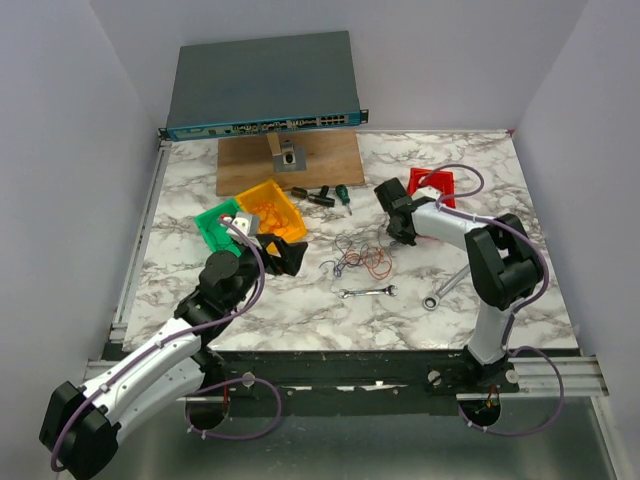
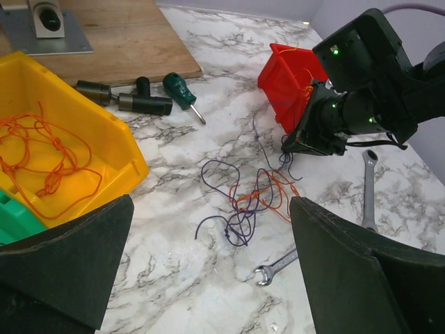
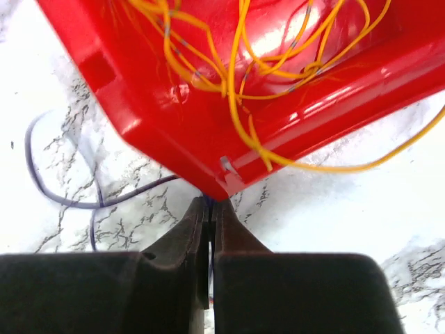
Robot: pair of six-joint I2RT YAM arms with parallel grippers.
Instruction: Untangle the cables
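Right end effector (image 3: pixel 210 205), its fingers pressed almost together, appears to pinch one purple strand (image 3: pixel 104 204) at the edge of the cables (image 2: pixel 254 202). This orange-and-purple tangle lies on the tabletop (image 2: pixel 174 278), stretching from the right tips toward the left end effector (image 2: pixel 212 243), which gapes wide and empty nearby. A red bin (image 3: pixel 208 125) sits just beyond the right tips.

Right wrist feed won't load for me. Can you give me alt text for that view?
The right gripper has its jaws closed, apparently pinching a purple wire that loops away to the left over the marble table. Just beyond the jaw tips sits a corner of the red bin, which holds loose yellow wires, one trailing out over its edge.
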